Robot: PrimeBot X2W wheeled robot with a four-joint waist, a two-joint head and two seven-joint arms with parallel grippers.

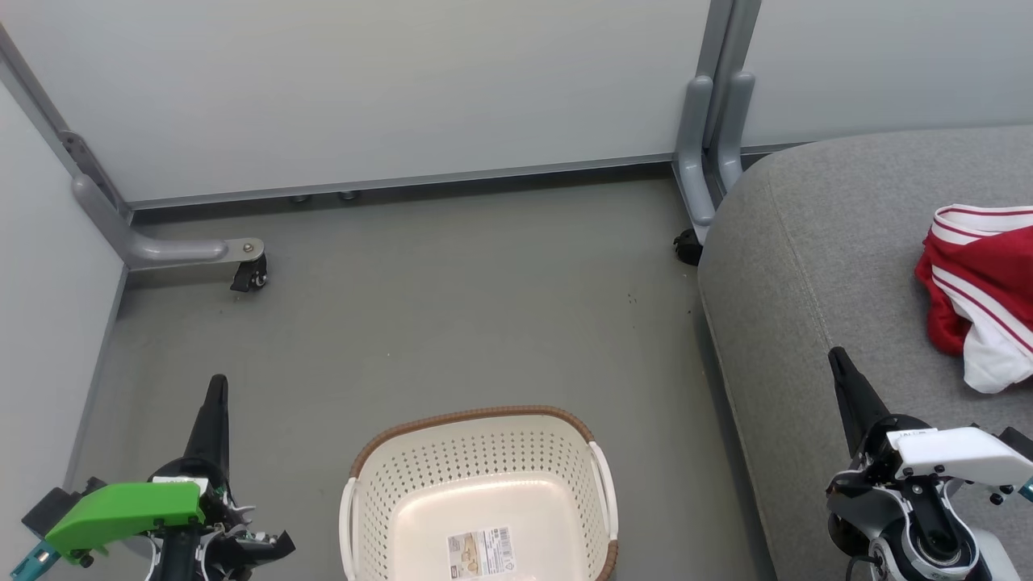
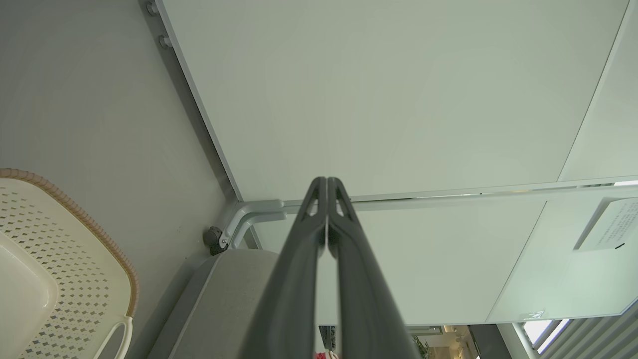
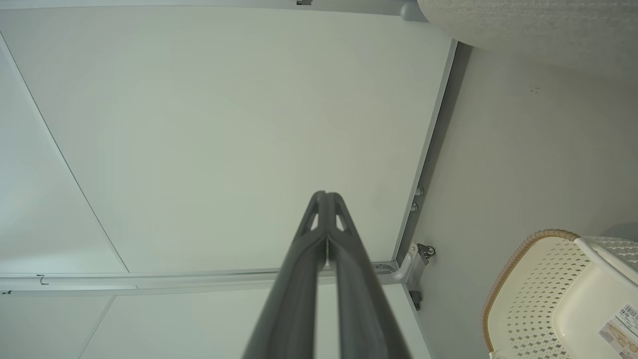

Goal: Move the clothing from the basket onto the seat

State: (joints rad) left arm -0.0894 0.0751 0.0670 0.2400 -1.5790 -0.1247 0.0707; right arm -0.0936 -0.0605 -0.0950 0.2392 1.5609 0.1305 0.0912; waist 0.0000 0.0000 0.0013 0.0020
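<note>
Left gripper pressed fully together, nothing between its fingers; right gripper the same, also empty; between the two, a little behind their tips, the basket on the floor, with a paper label on its bottom; below the right gripper, the seat; ahead and to the right of that gripper, well apart, the red clothing bunched on the seat.

Basket on floor left of seat, clothing on seat, partition behind
</note>
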